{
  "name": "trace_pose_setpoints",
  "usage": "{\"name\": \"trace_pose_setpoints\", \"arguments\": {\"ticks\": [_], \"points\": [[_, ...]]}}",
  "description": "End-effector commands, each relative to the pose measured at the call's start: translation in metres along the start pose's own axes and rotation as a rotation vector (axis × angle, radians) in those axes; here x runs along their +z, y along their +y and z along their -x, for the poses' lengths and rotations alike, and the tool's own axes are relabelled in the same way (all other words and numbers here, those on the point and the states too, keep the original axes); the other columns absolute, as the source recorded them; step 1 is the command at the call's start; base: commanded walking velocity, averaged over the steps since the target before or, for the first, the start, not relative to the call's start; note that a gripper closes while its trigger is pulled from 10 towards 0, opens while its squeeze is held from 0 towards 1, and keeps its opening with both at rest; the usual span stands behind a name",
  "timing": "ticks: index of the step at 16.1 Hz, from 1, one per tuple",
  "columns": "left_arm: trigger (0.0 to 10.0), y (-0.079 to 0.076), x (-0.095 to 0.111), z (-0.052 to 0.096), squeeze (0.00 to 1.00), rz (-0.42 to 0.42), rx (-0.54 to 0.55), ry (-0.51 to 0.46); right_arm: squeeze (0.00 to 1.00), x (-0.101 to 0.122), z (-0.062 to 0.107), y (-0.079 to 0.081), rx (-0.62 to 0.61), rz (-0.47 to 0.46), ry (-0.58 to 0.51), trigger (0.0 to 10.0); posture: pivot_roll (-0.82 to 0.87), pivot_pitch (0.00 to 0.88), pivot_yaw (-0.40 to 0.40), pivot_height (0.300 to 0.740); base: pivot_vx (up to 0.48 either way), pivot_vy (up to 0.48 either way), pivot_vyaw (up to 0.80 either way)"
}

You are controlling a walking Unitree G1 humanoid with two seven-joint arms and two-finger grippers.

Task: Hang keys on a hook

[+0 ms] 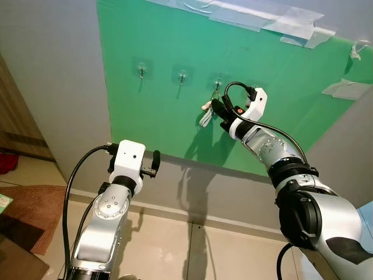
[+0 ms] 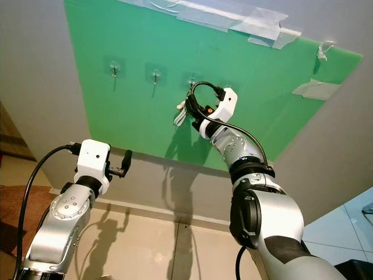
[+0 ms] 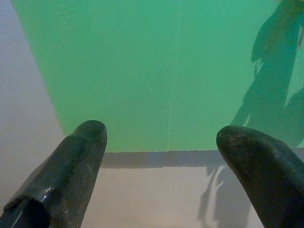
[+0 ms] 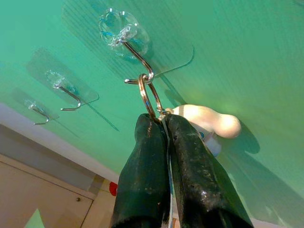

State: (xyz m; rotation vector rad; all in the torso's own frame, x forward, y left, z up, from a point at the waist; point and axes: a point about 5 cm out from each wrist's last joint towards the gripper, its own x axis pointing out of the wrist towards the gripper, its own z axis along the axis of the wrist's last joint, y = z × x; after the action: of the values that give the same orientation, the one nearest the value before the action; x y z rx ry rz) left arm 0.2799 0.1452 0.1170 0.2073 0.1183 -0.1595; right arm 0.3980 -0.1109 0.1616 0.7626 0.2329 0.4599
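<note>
Lower left of the frame, the left gripper (image 1: 152,164) hangs raised, jaws parted and empty. Right arm stretches up to the green board (image 1: 163,76) at centre, right gripper (image 4: 164,142) jaws clamped on the keys (image 1: 206,112), their ring looped on the hook (image 4: 135,54).

My right gripper (image 4: 164,130) has black fingers pinching a silver key ring (image 4: 148,95) with a cream fob (image 4: 209,119). The clear hook (image 4: 124,35) sits on a green board (image 1: 175,46); grey wall (image 1: 52,70) lies at nine o'clock.
</note>
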Motion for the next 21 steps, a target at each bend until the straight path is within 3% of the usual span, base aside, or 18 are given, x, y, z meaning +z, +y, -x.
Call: {"name": "trace_pose_setpoints", "arguments": {"ticks": [1, 2, 3, 4, 7, 9, 11, 13, 17, 21], "points": [[10.0, -0.004, 0.005, 0.0, 0.0, 0.004, -0.017, -0.014, 0.0, -0.002, 0.005, -0.009, -0.04, 0.026, 0.023, 0.0, 0.1, 0.055, -0.152, 0.74, 0.0, 0.0, 0.0], [10.0, -0.004, 0.005, 0.0, 0.0, 0.004, -0.017, -0.014, 0.0, -0.003, 0.005, -0.013, -0.089, 0.103, 0.037, 1.0, 0.1, 0.055, -0.152, 0.74, 0.0, 0.0, 0.0], [10.0, -0.004, 0.005, 0.0, 0.0, 0.004, -0.016, -0.014, 1.0, -0.004, 0.006, -0.015, -0.125, 0.167, 0.048, 5.6, 0.1, 0.055, -0.152, 0.74, 0.0, 0.0, 0.0], [10.0, -0.004, 0.005, 0.0, 0.0, 0.003, -0.016, -0.014, 1.0, -0.004, 0.005, -0.014, -0.119, 0.196, 0.05, 10.0, 0.1, 0.056, -0.152, 0.74, 0.0, 0.0, 0.0], [10.0, -0.002, 0.005, 0.0, 0.0, -0.01, -0.011, -0.017, 1.0, 0.004, 0.001, -0.003, -0.097, 0.536, 0.024, 10.0, 0.1, 0.054, -0.154, 0.74, 0.0, 0.0, 0.0], [10.0, -0.001, 0.005, 0.0, 0.0, -0.016, -0.008, -0.019, 1.0, 0.018, 0.0, 0.007, -0.088, 0.691, -0.052, 10.0, 0.1, 0.05, -0.154, 0.74, 0.0, 0.0, 0.0], [10.0, -0.001, 0.005, -0.001, 0.0, -0.021, -0.007, -0.022, 1.0, 0.023, 0.002, 0.008, -0.107, 0.759, -0.097, 10.0, 0.1, 0.048, -0.153, 0.74, 0.0, 0.0, 0.0], [10.0, 0.0, 0.003, -0.004, 0.0, -0.024, 0.009, -0.032, 1.0, 0.012, 0.009, 0.005, -0.109, 0.881, -0.127, 10.0, 0.08, 0.029, -0.148, 0.74, 0.0, 0.0, 0.0], [10.0, 0.0, 0.003, -0.005, 0.0, 0.005, 0.018, -0.066, 1.0, -0.007, 0.034, -0.01, -0.169, 0.93, -0.223, 10.0, 0.06, 0.01, -0.118, 0.74, 0.0, 0.0, 0.0], [10.0, 0.002, 0.003, -0.006, 0.0, 0.012, 0.009, -0.089, 1.0, -0.027, 0.063, -0.036, -0.3, 0.826, -0.216, 10.0, 0.04, 0.0, -0.068, 0.74, 0.0, 0.0, 0.0]]}}
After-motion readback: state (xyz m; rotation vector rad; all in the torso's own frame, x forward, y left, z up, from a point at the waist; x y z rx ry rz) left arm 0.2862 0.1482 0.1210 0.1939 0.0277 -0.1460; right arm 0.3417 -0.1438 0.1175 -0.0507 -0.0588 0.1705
